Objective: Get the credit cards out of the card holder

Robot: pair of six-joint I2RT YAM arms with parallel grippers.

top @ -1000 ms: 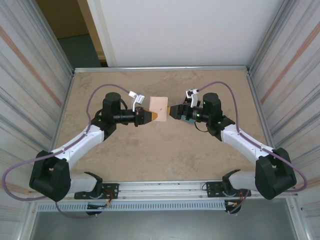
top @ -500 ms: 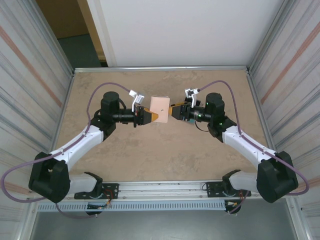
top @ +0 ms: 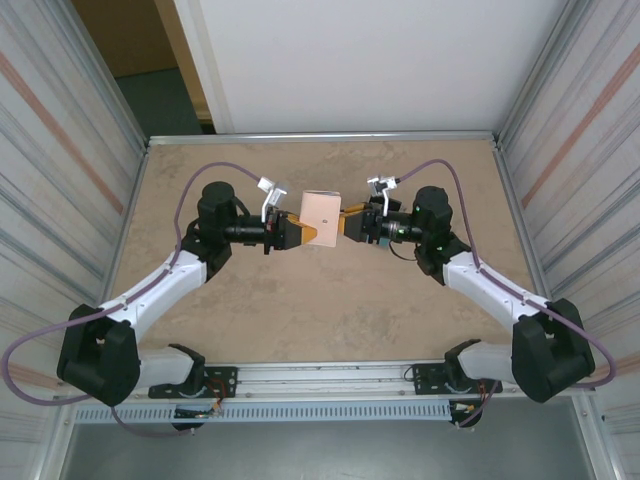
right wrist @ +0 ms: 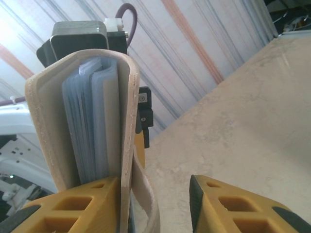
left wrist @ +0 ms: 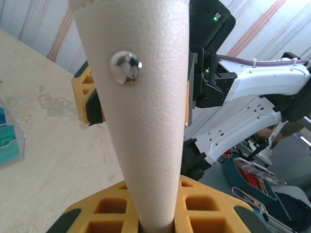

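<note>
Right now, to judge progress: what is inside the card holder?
The card holder holds a stack of pale blue-grey sleeves between its tan covers. Whether cards are in them is hidden; only edges show.

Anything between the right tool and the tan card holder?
Nothing visible. The right tool sits at the flat tan card holder, whose strap lies between its open fingers; the left tool clamps the opposite edge.

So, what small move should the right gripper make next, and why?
Probably close the right gripper on the strap: the left gripper clamps the holder, and the strap hangs between the right one's open jaws.
</note>
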